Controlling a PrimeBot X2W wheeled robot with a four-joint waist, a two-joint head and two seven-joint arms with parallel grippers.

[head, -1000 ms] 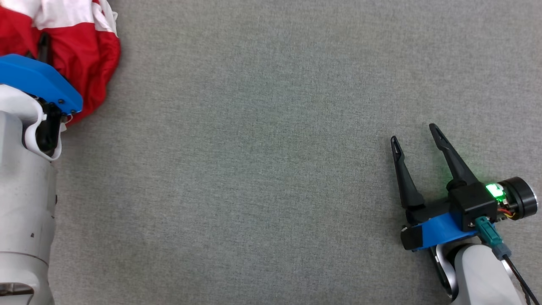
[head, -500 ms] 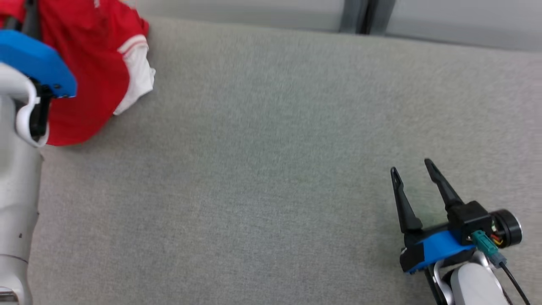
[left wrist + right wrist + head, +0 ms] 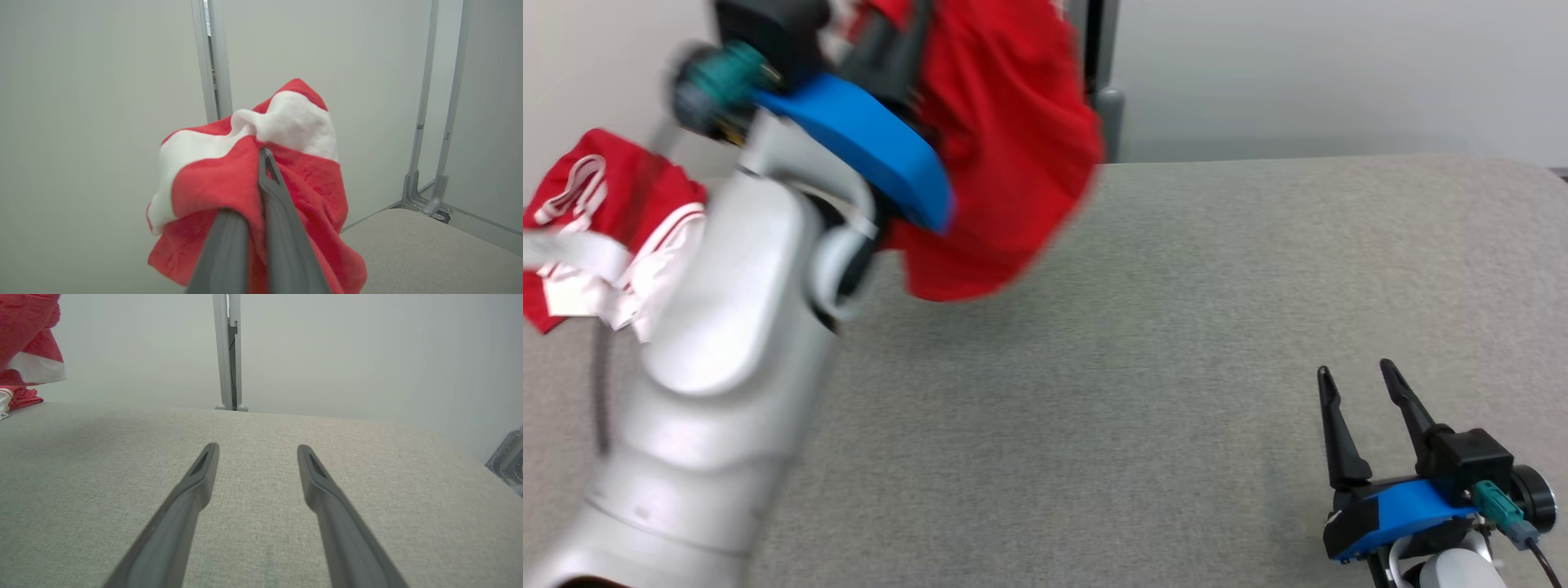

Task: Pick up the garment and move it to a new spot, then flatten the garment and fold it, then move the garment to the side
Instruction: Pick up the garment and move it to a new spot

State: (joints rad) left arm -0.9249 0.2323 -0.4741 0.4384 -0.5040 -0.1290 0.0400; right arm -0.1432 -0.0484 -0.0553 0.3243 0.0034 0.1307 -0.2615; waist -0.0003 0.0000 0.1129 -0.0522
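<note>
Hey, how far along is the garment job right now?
Pickup looks done: left gripper is shut on the red-and-white garment, raised above the grey table. Moving it is in hand. Flattening, folding and setting aside remain; right gripper is open.

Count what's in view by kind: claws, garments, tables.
Claws: 2 (left claw shut on a garment, right claw open)
Garments: 2, one lifted, red and white; the other, also red and white, lying at the left
Tables: 1 grey table
Total: 5
</note>
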